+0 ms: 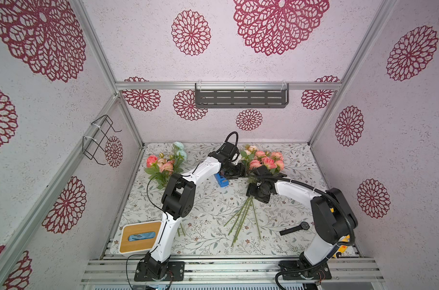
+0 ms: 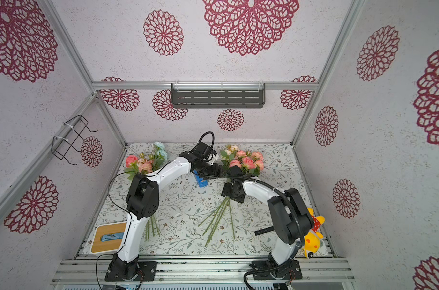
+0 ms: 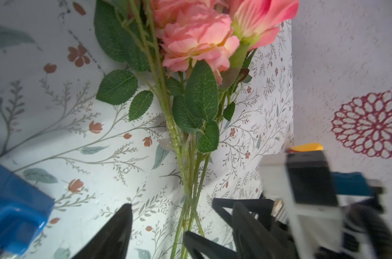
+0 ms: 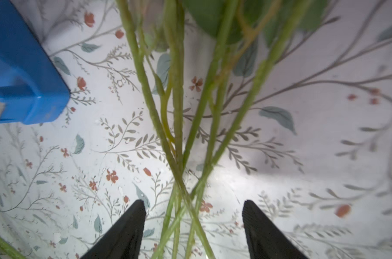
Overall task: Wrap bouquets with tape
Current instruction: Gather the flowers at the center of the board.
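Blue-bloom bouquet (image 1: 163, 164) by left edge, pink bouquet (image 1: 266, 160) centre, one tape dispenser (image 1: 221, 181) between, left gripper (image 3: 181, 206), right gripper (image 4: 193, 201) both gaping around pink stems, unclasped.

Pink and peach blooms (image 1: 264, 160) are topping green stems (image 1: 241, 221); the tape dispenser (image 1: 221, 181) is showing blue, the surface (image 1: 208, 236) a leafy print.
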